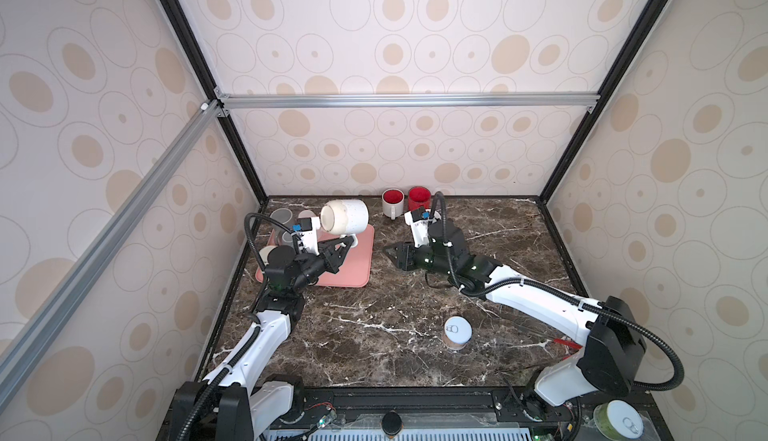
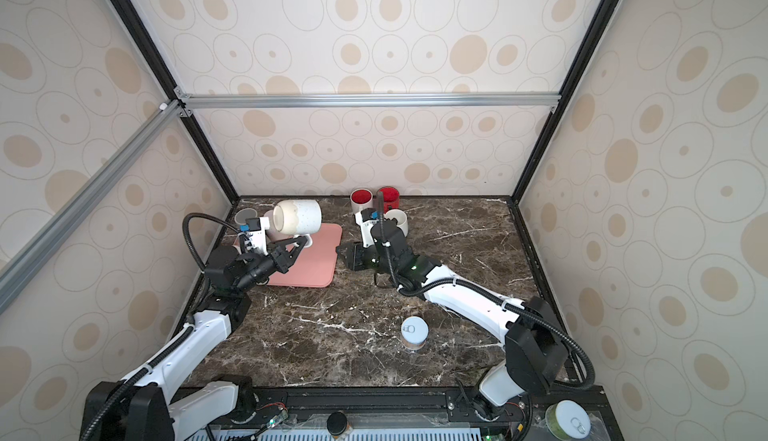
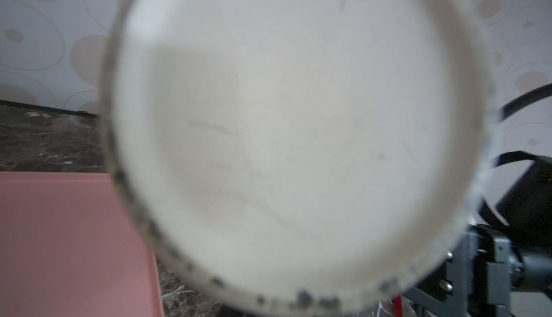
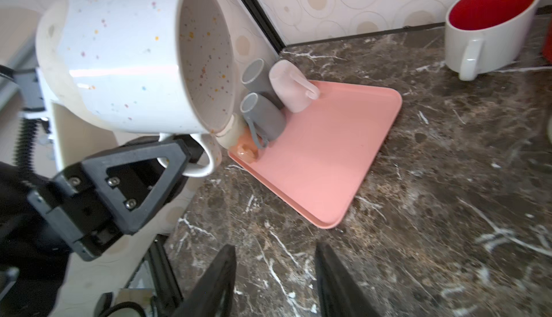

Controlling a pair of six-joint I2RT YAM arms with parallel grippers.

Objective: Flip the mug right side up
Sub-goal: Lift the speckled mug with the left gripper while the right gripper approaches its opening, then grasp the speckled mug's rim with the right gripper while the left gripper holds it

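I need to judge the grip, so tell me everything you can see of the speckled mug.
The speckled mug looks like glazed white ceramic with coloured flecks inside and out and a cream band around its base. It is empty, held in the air near the pink tray, lying on its side, handle downward. The left gripper is shut on that handle; nothing else touches it.

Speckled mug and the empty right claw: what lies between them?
Right wrist view: only a corner of the pink tray and bare marble tabletop separate the speckled mug from the right gripper.
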